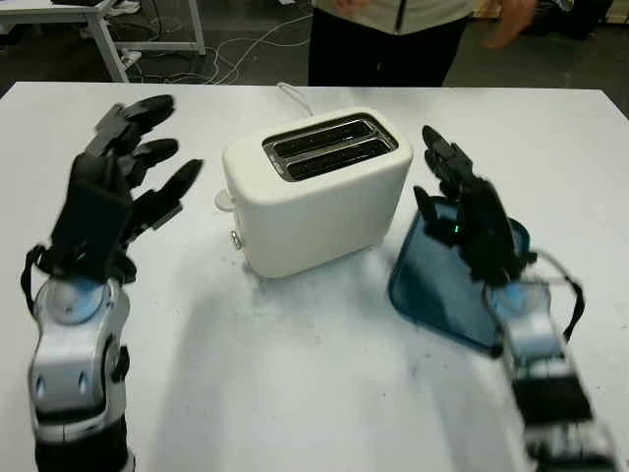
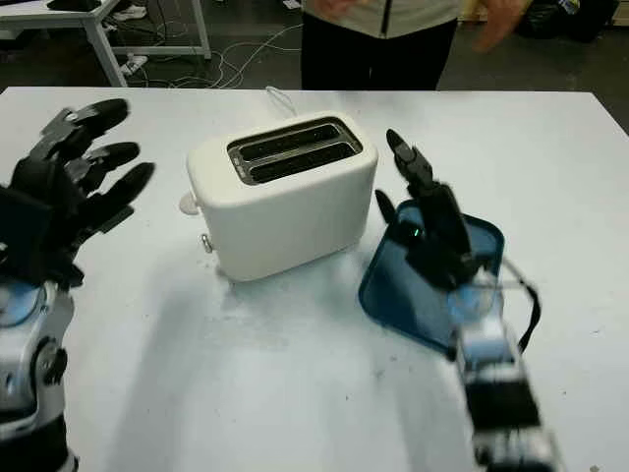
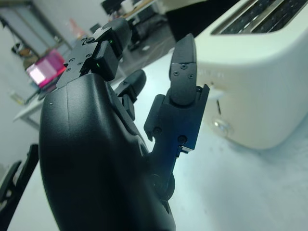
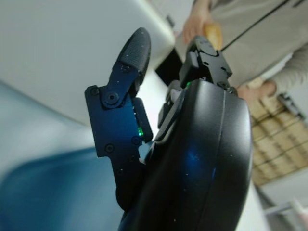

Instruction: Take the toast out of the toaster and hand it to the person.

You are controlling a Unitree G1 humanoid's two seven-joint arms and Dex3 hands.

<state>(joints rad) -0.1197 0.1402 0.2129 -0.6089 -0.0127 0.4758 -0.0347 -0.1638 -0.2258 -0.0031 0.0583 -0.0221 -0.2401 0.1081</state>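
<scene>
We see one white toaster (image 1: 316, 192) standing near the middle of a white table (image 1: 295, 393), with bare tabletop open on all sides of it and a wide stretch free in front. Its two slots (image 1: 329, 147) face up; we cannot tell whether toast sits inside them. One blue tray (image 1: 432, 285) lies just beside the toaster's right end, flat on the table. A white cord (image 1: 293, 96) runs from the toaster's back toward the far table edge.

Our left hand (image 1: 123, 187) is raised over the table to the left of the toaster, apart from it, open and holding nothing. In the left wrist view its fingers (image 3: 185, 62) point toward the toaster's end, where a small knob (image 3: 220, 124) shows low on the wall.

Our right hand (image 1: 462, 202) hangs above the tray, near the toaster's right end, open and holding nothing; we cannot tell whether it touches the tray.

One person (image 1: 388, 39) stands at the far edge of the table, directly behind the toaster. One of their hands (image 4: 199, 21) holds something tan.
</scene>
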